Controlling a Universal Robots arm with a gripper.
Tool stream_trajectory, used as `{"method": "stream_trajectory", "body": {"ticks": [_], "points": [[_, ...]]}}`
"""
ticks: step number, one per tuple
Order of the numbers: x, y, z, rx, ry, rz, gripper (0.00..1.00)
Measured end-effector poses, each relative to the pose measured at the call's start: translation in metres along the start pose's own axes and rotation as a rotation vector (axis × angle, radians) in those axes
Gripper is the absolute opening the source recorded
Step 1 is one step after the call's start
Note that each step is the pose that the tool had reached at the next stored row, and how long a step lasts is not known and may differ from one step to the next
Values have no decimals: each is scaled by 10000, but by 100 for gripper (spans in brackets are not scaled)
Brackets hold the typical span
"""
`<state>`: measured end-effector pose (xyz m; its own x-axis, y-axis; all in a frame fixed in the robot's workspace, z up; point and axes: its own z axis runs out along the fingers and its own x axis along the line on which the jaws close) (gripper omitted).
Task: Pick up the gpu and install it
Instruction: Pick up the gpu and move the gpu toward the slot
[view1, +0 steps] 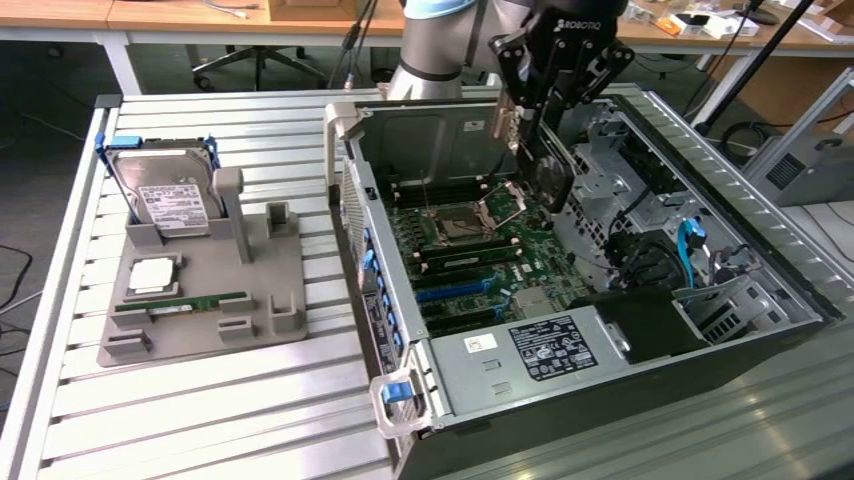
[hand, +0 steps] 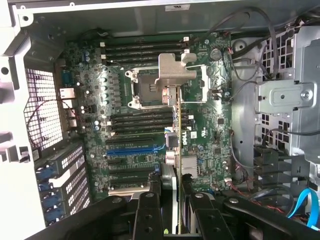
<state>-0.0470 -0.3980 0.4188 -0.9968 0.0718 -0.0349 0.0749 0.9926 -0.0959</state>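
Gpu (view1: 538, 165) hung on edge from the gripper (view1: 531, 108), over the open computer case (view1: 350, 180). The fingers were drawn part-way together and clamped on the card's two faces. In the wrist view the gpu (hand: 178, 145) ran edge-on away from the gripper (hand: 172, 200), its silver bracket end farthest out and overlapping the processor socket (hand: 142, 87). Whether it touched the board could not be told.

Nearest in the exterior view: the power supply (view1: 534, 350) with its white label, at the case's near end. Beyond it was the green motherboard (view1: 467, 240), with a blue slot (hand: 132, 149) and rows of dark slots. A blue cable (view1: 690, 245) lay on the exterior view's right side of the case.

On the exterior view's left, well apart from the case, a grey tray (view1: 267, 280) sat on the slatted table (view1: 200, 400). It held a narrow green memory stick (view1: 180, 302), a square silver chip (view1: 151, 275) and, farther back, a hard drive (view1: 167, 195) standing tilted.

Farthest back was the arm (view1: 434, 50).
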Motion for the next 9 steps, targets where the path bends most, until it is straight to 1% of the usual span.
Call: {"method": "stream_trajectory", "body": {"ticks": [9], "points": [[-57, 5, 6, 39, -3, -1, 27]]}}
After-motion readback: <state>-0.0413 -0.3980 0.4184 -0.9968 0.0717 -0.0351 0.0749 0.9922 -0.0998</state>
